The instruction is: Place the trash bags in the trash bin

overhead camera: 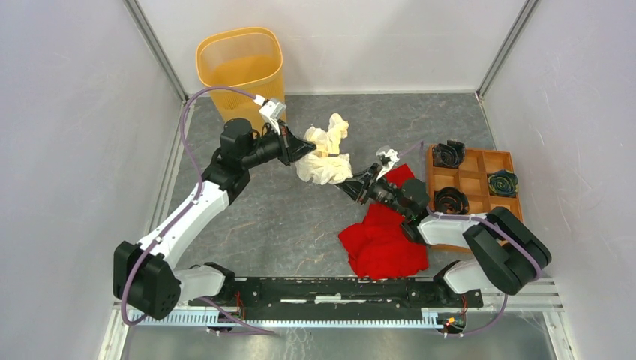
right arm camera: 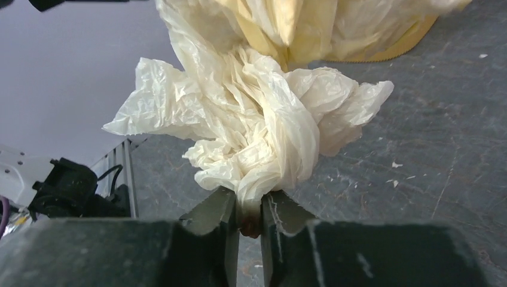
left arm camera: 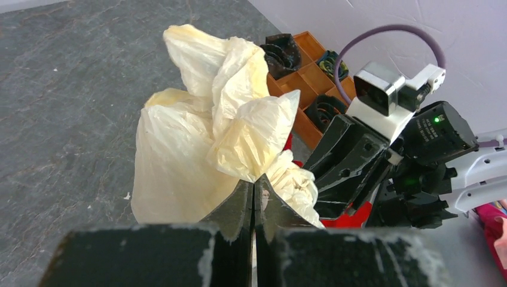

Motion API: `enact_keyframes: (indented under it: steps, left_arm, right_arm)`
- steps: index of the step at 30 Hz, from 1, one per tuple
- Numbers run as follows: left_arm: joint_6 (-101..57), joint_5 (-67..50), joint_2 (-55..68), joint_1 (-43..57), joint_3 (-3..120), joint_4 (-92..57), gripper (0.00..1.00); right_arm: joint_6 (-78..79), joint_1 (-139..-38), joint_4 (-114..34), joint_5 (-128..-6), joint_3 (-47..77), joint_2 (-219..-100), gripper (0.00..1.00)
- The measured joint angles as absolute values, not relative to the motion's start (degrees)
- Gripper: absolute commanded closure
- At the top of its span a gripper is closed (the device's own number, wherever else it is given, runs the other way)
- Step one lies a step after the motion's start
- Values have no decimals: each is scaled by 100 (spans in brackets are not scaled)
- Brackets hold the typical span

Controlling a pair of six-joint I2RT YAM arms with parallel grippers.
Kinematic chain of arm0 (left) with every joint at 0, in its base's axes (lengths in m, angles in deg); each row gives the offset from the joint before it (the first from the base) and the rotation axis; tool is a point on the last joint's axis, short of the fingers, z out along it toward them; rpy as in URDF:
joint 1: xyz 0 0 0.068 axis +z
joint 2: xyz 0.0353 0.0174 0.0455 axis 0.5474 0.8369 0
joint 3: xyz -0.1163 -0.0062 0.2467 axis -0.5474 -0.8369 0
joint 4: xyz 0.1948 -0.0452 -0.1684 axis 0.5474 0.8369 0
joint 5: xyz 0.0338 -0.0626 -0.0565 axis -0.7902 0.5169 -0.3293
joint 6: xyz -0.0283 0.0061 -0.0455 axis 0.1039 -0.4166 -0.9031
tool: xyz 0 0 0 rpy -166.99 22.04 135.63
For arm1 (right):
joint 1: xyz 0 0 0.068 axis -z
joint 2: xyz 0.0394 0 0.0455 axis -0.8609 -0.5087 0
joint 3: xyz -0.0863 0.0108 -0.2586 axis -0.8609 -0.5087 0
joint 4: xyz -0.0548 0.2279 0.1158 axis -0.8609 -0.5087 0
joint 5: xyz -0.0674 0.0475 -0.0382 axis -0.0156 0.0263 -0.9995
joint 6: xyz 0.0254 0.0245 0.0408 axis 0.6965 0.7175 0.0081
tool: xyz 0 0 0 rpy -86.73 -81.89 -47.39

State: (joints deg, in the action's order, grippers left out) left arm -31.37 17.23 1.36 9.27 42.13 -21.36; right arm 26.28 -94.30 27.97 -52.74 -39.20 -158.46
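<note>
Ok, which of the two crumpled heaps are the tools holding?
The cream-white plastic bag, pinched by the left tool and right tool. The red cloth heap lies ungripped under the right arm.

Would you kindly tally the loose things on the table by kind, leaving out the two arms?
Plastic bag: 1
Bin: 1
Red cloth: 1
Wooden tray: 1
Dark bundles in the tray: 3
Total: 7
</note>
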Motion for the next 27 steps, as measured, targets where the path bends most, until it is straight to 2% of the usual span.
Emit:
enact_keyframes:
  steps: [6,11,15,18,23,25,26,27]
  left_arm:
    - [-3117,1199,-336,931,3981,-2125,98]
    - [-3100,550,-1136,940,3760,-2136,98]
    - [-3097,215,-1497,944,3690,-2169,98]
    - [-3097,102,-1547,944,3669,-2171,98]
    - [-3100,233,-1394,949,3664,-2204,98]
    - [-3100,399,-1274,955,3666,-2250,98]
    - [-3100,504,-1200,960,3669,-2256,98]
    - [-3100,609,-1130,960,3675,-2254,98]
  right_arm:
    - [1585,-9489,2141,-4756,-3555,-16093,94]
    - [11,-9764,698,-5062,-3125,-16060,95]
    - [-647,-9849,110,-5340,-3033,-16060,100]
    - [-891,-9889,-161,-5703,-3031,-16060,82]
    - [-1005,-9906,-711,-6210,-3020,-15905,37]
    - [-1018,-9906,-928,-6345,-3048,-15610,13]
    - [-1031,-9904,-1009,-6448,-3092,-15363,5]
    - [-1073,-9906,-1039,-6577,-3194,-14987,2]
